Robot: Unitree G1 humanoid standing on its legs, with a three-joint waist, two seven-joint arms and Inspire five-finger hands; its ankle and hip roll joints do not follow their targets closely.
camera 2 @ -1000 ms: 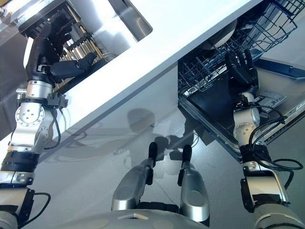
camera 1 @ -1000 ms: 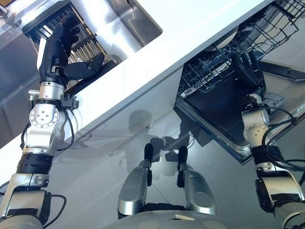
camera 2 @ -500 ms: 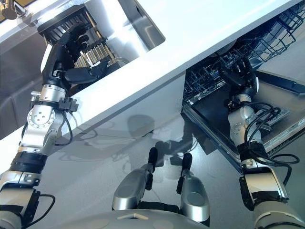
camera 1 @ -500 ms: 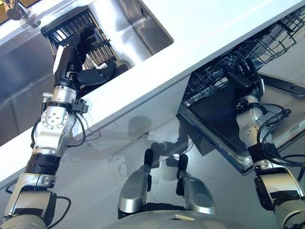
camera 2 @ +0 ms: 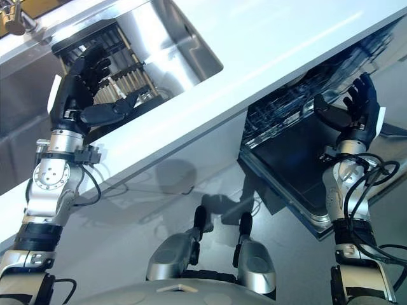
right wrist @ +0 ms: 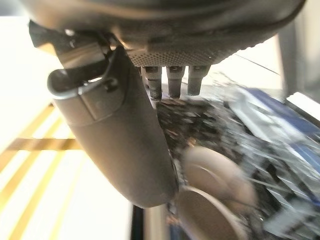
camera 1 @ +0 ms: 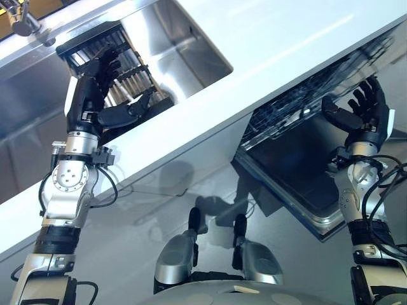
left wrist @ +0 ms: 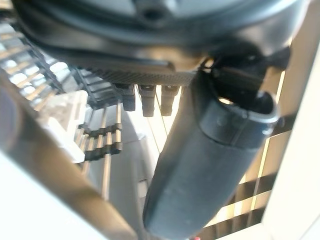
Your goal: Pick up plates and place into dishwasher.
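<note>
My left hand (camera 1: 94, 95) hovers open over the dark drying rack (camera 1: 124, 60) that stands in the steel sink (camera 1: 184, 44); its thumb (left wrist: 210, 165) sticks out above the rack's bars and it holds nothing. My right hand (camera 1: 364, 113) is open with its fingers spread, raised in front of the dishwasher's wire rack (camera 1: 299, 105) and above the lowered door (camera 1: 299, 171). Past the right thumb (right wrist: 120, 135), two pale round plates (right wrist: 215, 185) stand blurred among the rack's wires.
A white counter (camera 1: 267, 51) runs diagonally between the sink and the dishwasher. A tap (camera 1: 22, 19) stands at the sink's far corner. The open dishwasher door juts out low over the grey floor (camera 1: 140, 210).
My right hand has drawn back from the dishwasher rack and stayed open. My left hand stays open over the sink rack. The whole view has shifted with the camera.
</note>
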